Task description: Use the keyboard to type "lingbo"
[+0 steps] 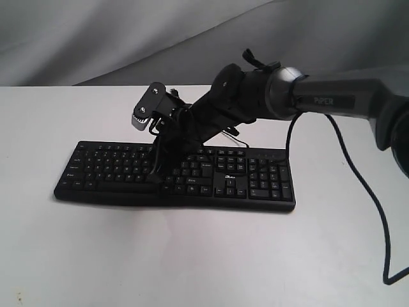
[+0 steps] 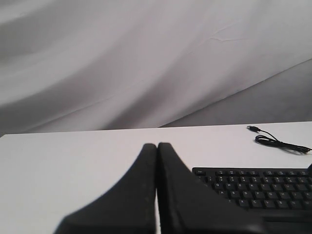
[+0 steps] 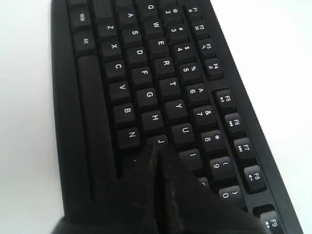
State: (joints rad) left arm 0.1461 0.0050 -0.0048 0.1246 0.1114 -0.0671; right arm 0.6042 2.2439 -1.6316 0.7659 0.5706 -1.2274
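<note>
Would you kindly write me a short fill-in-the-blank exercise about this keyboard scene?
1. The keyboard is ___ in colour.
2. The right gripper is ___ (open or shut).
3. Of the visible letter keys, its tip is nearest ___.
4. The cable lies on a ___ table.
Missing words: black; shut; J; white.

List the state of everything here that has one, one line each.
keyboard: flat on the table, keys up.
right gripper: shut, tips down by the J key.
left gripper: shut, clear of the keyboard.
cable: loose on the table, plug unconnected.
</note>
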